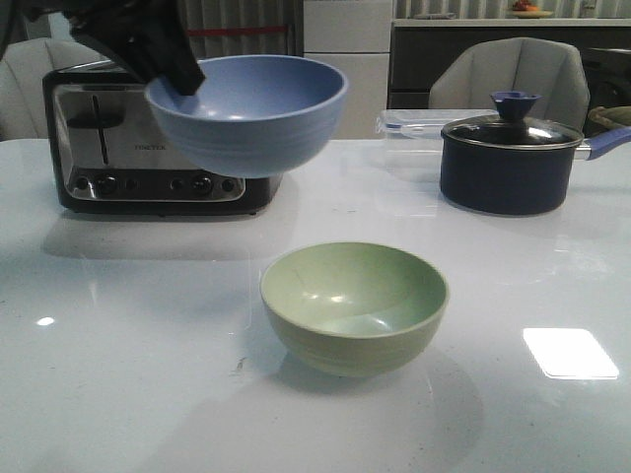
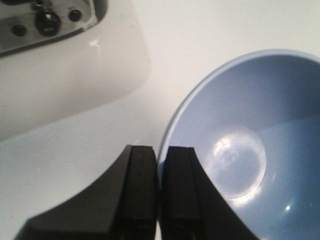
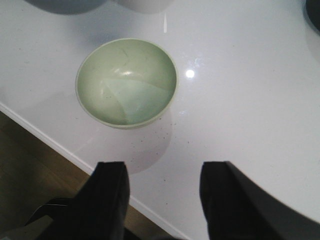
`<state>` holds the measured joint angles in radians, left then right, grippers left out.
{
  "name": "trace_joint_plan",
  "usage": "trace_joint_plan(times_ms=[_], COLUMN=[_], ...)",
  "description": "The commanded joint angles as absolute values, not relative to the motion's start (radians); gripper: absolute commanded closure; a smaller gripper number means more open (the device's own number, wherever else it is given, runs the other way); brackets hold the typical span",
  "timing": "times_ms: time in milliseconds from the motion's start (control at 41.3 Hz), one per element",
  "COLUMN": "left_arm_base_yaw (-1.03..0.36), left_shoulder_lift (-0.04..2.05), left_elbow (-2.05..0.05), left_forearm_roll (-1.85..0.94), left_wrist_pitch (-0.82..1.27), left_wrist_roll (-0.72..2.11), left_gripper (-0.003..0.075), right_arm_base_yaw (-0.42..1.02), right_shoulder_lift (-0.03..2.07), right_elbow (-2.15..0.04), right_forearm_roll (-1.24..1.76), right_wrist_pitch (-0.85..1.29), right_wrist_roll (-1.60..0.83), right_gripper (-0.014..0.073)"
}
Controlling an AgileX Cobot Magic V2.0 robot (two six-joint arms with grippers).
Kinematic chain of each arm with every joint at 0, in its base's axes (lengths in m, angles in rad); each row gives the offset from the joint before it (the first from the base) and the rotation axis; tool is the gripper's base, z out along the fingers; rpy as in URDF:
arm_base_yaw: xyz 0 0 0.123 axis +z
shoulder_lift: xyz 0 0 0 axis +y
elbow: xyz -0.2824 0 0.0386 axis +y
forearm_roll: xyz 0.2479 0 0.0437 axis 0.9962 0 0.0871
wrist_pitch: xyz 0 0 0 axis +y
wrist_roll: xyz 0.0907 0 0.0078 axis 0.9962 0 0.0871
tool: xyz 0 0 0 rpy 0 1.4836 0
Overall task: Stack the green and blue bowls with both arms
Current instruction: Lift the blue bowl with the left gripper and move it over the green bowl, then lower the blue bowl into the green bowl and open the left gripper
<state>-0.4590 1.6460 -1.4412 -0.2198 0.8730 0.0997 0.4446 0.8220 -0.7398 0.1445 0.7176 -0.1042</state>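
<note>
Left gripper (image 2: 159, 195) clamped on the rim of the blue bowl (image 1: 246, 110), one finger inside the wall and one outside, jaws pressed nearly together on the thin edge. Bowl held clear of the white table (image 1: 118, 374), tilted slightly, its mouth facing up toward the gripper. Below and just ahead of that gripper, across a strip of bare table, a silver toaster (image 1: 148, 148) with dark knobs. Lower than the held bowl and off to its right, apart from it, the green bowl (image 1: 353, 305), upright on the table. Right gripper (image 3: 162, 200) part open and empty, hanging high above the table's near edge, green bowl just ahead of its fingertips; height over the bowl hard to judge from this angle. Well beyond, a dark blue lidded pot (image 1: 513, 158).
</note>
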Motion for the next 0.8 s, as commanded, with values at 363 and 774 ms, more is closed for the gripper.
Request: trace_joint_plan(times_ms=[363,774], left_arm_base_yaw=[-0.617,-0.624], left_shoulder_lift=[1.793,1.831], left_elbow=[-1.475,-1.479], left_forearm_roll=[-0.25,-0.244], left_wrist_pitch=[0.796,0.758], left_wrist_roll=[0.102,0.102], left_gripper=[0.0628,0.0314], right_arm_base_yaw=[0.445,0.445], right_shoulder_lift=[0.816,0.816], right_elbow=[-0.767,-0.767], right_forearm_roll=[0.145,0.145], right_wrist_pitch=[0.656,0.656], right_wrist_roll=[-0.118,-0.118], right_gripper=[0.0146,0.0146])
